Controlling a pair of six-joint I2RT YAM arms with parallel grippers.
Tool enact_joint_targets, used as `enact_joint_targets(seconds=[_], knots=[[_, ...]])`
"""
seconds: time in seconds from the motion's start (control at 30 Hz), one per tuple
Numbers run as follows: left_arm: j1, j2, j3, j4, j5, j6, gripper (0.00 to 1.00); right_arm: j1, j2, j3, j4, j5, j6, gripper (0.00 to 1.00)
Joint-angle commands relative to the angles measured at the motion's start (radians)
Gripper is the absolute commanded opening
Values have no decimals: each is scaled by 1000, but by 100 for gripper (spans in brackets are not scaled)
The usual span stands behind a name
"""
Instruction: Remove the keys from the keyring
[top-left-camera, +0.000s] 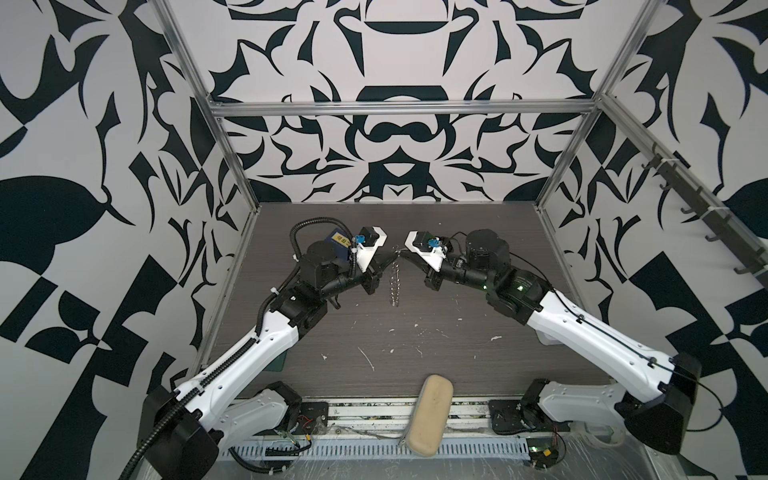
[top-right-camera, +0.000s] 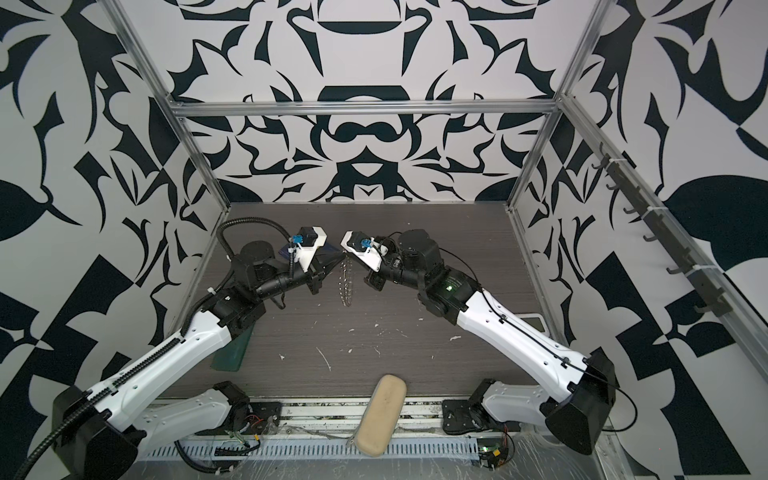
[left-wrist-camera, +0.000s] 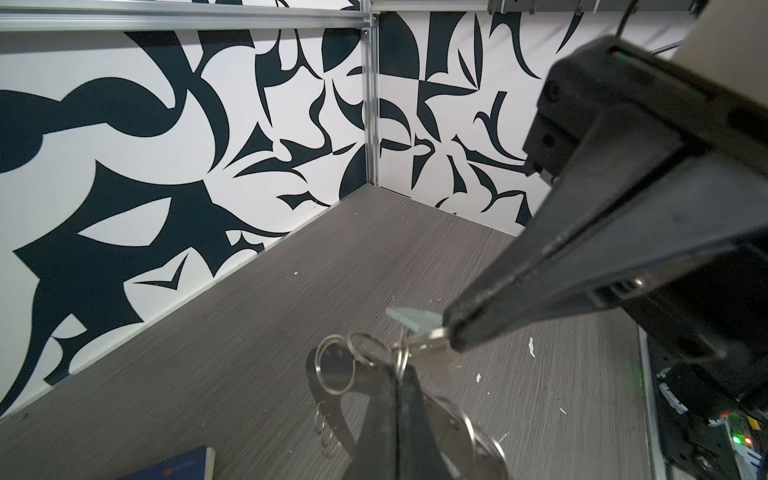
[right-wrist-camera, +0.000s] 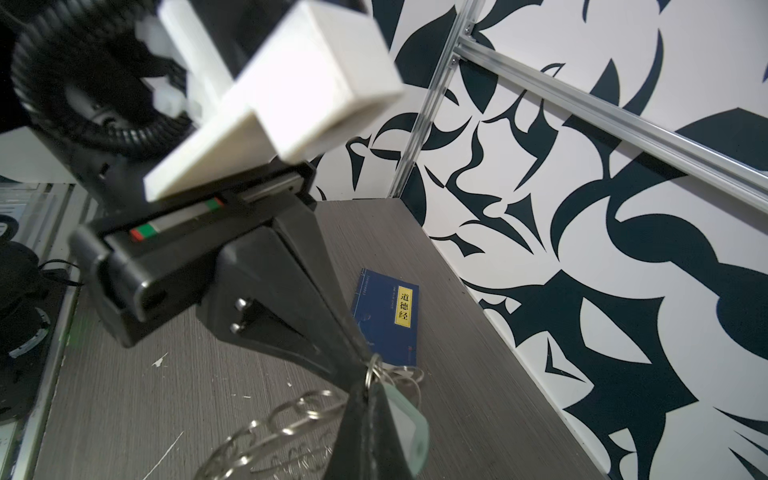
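Keys (left-wrist-camera: 415, 324) in right jaws (keyring (left-wrist-camera: 336, 415) in left jaws).

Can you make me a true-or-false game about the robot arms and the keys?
1. Both grippers are shut. True: the left gripper pinches the keyring, and the right gripper pinches the key.
2. The key's tag is red. False: it is pale mint-green.
3. A blue book lies on the table. True.
4. The beige case sits by the back wall. False: it lies at the front edge, between the arm bases.
5. The key is already off the keyring. False: it hangs on a small wire ring.
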Motion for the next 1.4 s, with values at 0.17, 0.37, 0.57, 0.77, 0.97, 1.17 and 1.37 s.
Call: enact_joint_targets(seconds=[0.17,0.37,0.57,0.77,0.97,1.17,1.37], knots=[[-8,-17,29,62,-37,-2,0,44,-8,36,9,-106,-36,0],[-7,-56,-1,83,-43,9,0,31,-64,7,-44,-52,-80,0],[-7,-74,-31,118,-44,25,0,-10,-116,-19,-91,-31,-85,0],[-7,-79,-45,150,-32,28,0,-18,-121,-22,-105,-45,-85,0],[-7,-79,-44,140,-24,37,0,-20,-127,-39,-77,-89,-103,0],[-7,-71,-34,116,-21,43,0,-21,-134,-43,-54,-150,-148,0],[-7,-67,-27,96,5,54,0,-20,-124,-20,-73,-163,-194,0]])
